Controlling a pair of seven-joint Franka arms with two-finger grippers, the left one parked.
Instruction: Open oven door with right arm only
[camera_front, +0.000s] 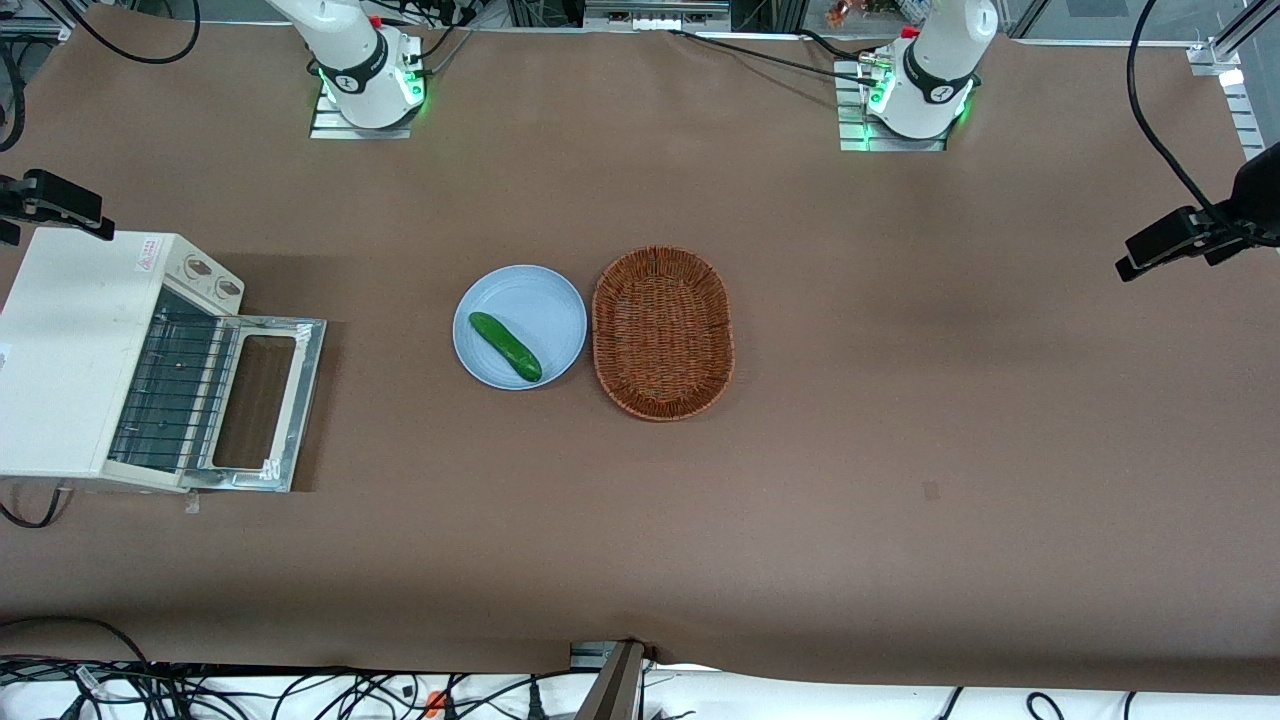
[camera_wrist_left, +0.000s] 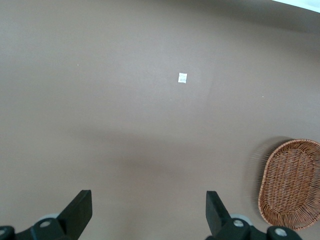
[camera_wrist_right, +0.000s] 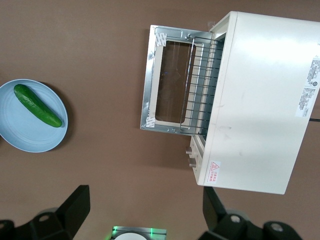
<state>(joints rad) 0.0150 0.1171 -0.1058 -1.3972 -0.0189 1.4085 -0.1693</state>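
The cream toaster oven (camera_front: 70, 350) stands at the working arm's end of the table. Its oven door (camera_front: 258, 400) lies folded down flat on the table in front of the oven, shiny inner frame up, with the wire rack (camera_front: 170, 395) showing inside. Only the base and gripper of the right arm (camera_front: 365, 70) show in the front view. In the right wrist view my gripper (camera_wrist_right: 145, 210) is open and empty, high above the table. It hangs clear of the oven (camera_wrist_right: 260, 100) and of the open door (camera_wrist_right: 170, 82), touching neither.
A blue plate (camera_front: 560, 300) with a green cucumber (camera_front: 505, 346) lies mid-table, with an empty wicker basket (camera_front: 662, 345) beside it. The plate (camera_wrist_right: 25, 135) and cucumber (camera_wrist_right: 37, 105) also show in the right wrist view. The oven's knob panel (camera_front: 212, 275) faces the middle of the table beside the door hinge.
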